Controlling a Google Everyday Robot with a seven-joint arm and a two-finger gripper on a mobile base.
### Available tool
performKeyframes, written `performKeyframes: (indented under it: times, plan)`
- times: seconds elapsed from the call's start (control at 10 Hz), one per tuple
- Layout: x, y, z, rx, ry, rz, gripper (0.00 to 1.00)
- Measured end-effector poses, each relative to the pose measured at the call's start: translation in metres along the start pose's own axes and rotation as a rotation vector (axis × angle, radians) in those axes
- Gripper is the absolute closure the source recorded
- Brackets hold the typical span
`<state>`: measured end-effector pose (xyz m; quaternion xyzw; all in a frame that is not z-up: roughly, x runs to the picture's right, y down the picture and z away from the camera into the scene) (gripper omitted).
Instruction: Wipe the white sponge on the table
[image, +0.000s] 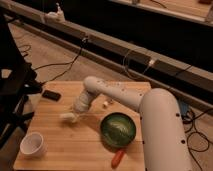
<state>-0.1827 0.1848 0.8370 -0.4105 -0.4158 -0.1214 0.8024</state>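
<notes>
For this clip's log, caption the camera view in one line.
Gripper presses the sponge onto the table, left of the green bowl.
</notes>
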Motion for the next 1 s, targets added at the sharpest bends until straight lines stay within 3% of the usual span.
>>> performKeyframes:
  times: [0.2,0.4,0.7,1.0]
  plan:
    - [0.012,0.025,-0.005,-0.004,-0.005,0.049,1.0]
    - [0.03,0.037,-0.019,0.016,0.001,0.094,1.0]
    - [0.052,0.027,-0.05,0.059,0.052,0.094,1.0]
    - [0.035,0.004,-0.053,0.06,0.048,0.03,1.0]
